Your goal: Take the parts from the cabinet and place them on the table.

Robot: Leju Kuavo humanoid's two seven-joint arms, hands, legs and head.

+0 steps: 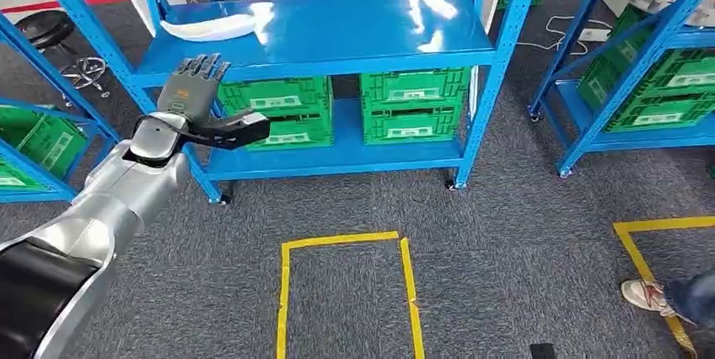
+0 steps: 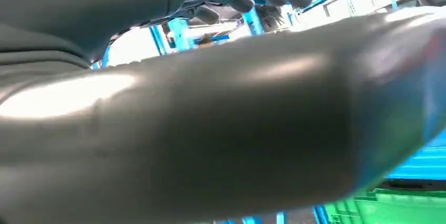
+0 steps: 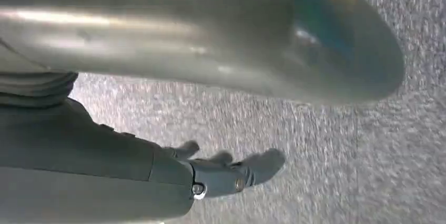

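Note:
A white curved part (image 1: pixel 211 28) lies at the left end of the blue cabinet's top shelf (image 1: pixel 354 34). My left hand (image 1: pixel 196 93) is raised in front of that shelf's edge, just below the part and not touching it. Its fingers are spread upward, the thumb points right, and it holds nothing. In the left wrist view the thick grey thumb (image 2: pixel 210 129) lies across the picture, with the dark fingers (image 2: pixel 236 0) against blue shelf posts. My right hand (image 3: pixel 131 166) hangs over grey carpet with its fingers (image 3: pixel 226 174) stretched out, empty.
Green crates (image 1: pixel 411 106) fill the cabinet's lower shelf. More blue racks with green crates stand at the right (image 1: pixel 658 98) and far left (image 1: pixel 34 148). A yellow tape square (image 1: pixel 346 292) marks the carpet. A person's shoe (image 1: pixel 645 293) stands at the lower right, and a black stool (image 1: pixel 46 30) at the back left.

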